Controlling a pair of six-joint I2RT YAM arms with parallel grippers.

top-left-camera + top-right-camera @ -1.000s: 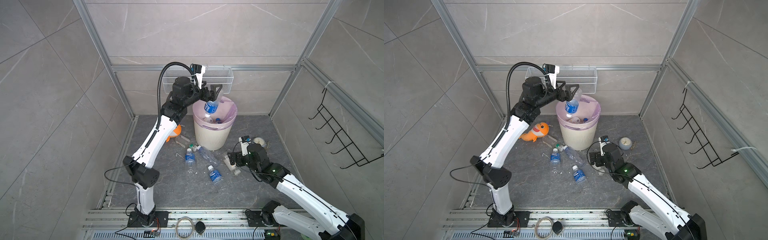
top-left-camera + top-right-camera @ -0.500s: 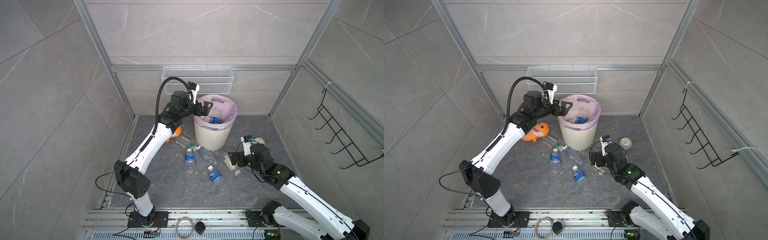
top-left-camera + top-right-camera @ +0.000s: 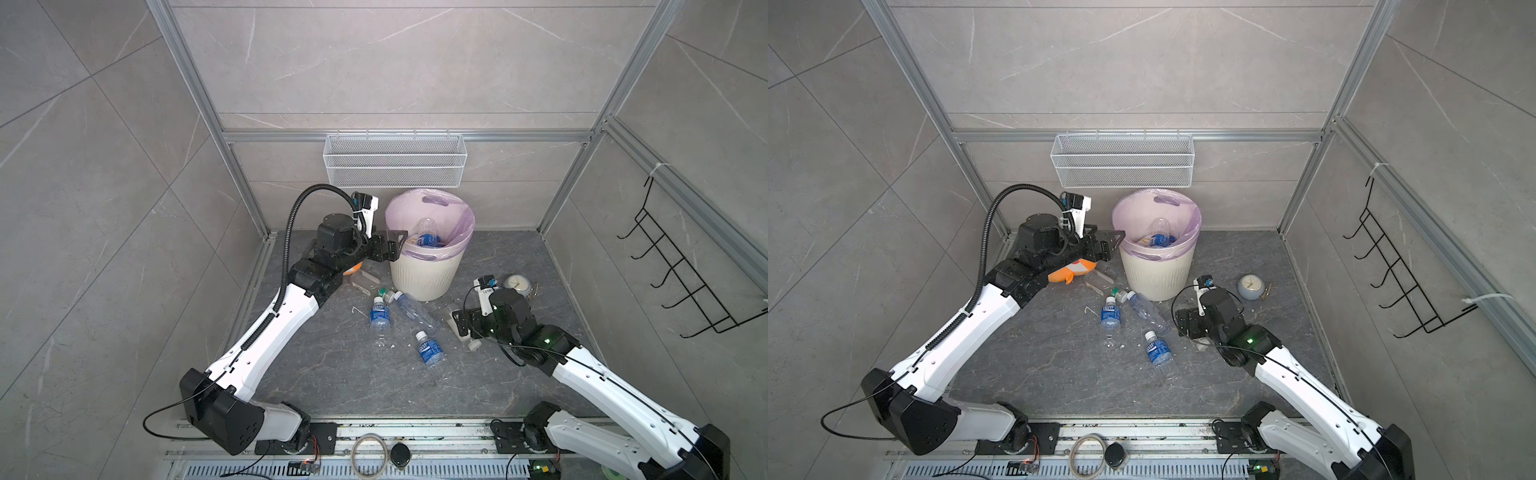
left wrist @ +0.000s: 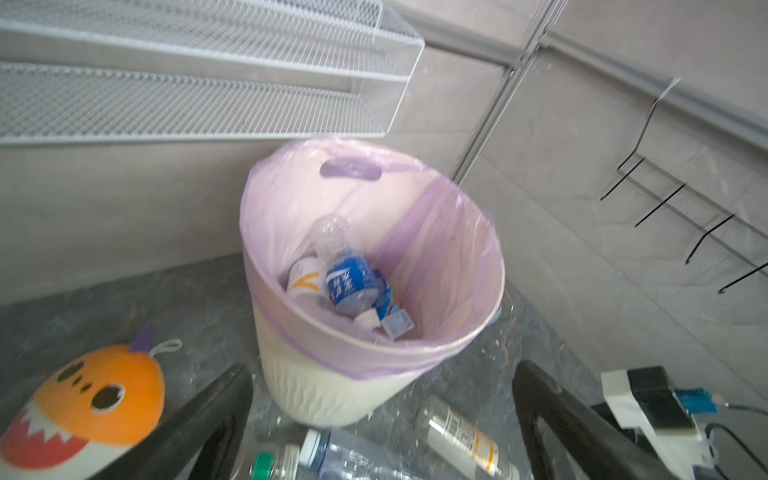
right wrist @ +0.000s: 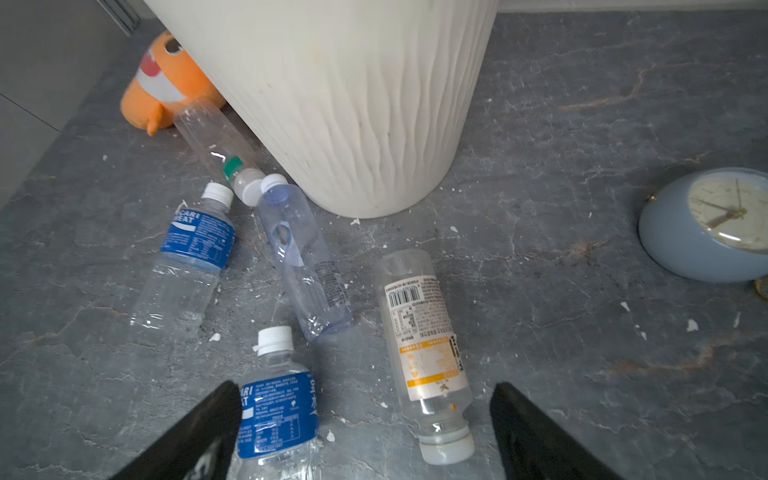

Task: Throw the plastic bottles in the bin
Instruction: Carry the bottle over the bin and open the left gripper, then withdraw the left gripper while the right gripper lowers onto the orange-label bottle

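While the left tool (image 4: 382,368) and right tool (image 5: 368,390) gape wide and empty, the orange-labelled clear bottle (image 5: 424,345) lies near the bin (image 5: 353,104); likely light, crushable, slippery, best pinched across its labelled middle.
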